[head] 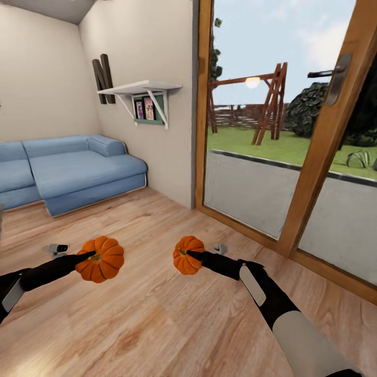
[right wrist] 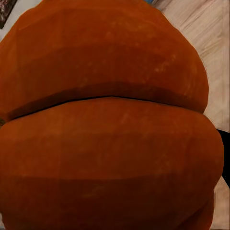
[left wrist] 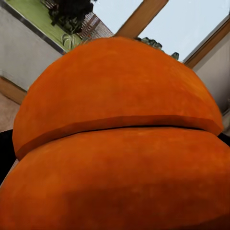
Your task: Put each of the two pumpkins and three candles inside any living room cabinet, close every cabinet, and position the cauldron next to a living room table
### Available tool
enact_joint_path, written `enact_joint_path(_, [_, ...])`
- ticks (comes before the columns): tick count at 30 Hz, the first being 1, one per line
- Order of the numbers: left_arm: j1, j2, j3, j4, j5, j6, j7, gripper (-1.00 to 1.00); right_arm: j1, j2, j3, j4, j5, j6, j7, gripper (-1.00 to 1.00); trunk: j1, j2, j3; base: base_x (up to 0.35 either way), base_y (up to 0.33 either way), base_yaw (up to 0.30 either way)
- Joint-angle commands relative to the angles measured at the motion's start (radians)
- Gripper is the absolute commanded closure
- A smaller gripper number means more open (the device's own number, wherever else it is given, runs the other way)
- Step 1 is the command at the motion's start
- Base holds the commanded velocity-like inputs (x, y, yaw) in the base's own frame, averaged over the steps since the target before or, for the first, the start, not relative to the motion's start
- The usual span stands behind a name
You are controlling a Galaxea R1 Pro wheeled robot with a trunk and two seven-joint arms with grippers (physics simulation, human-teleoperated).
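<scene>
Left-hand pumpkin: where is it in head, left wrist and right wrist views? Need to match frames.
Head view: the left pumpkin sits lower left, at the left tool tip, above the plank floor.
Left wrist view: close-up orange ribs across most of the picture.
Right wrist view: the orange there is the right pumpkin, at the right tool.
Shared landmark: the wood-framed glass door, also behind the pumpkin in the left wrist view.
</scene>
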Motion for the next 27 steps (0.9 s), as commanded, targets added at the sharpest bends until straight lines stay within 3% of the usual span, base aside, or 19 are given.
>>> enact_joint_path(1, [-0.001, 0.0, 0.001, 0.0, 0.001, 0.01, -0.004, 1.0, -0.001, 0.0, 0.0, -0.001, -0.016, 0.009, -0.005, 1.0, 0.0, 0.0, -0.001, 0.0, 0.0, 0.3])
enact_joint_path(7, [0.0, -0.001, 0.001, 0.001, 0.001, 0.01, -0.001, 1.0, -0.001, 0.0, 0.0, -0.001, -0.016, 0.008, -0.012, 1.0, 0.0, 0.0, -0.003, 0.0, 0.0, 0.3])
enact_joint_path(15, [0.0, -0.004, 0.001, -0.002, -0.002, 0.01, 0.004, 1.0, -0.001, 0.0, -0.002, 0.0, -0.017, 0.007, -0.013, 1.0, -0.004, 0.001, 0.024, 0.0, 0.0, 0.297])
enact_joint_path(27, [0.0, -0.003, 0.002, -0.002, -0.003, 0.011, 0.004, 1.0, -0.001, 0.0, -0.002, 0.001, -0.016, 0.007, -0.013, 1.0, -0.048, 0.082, 0.052, 0.0, 0.0, 0.078])
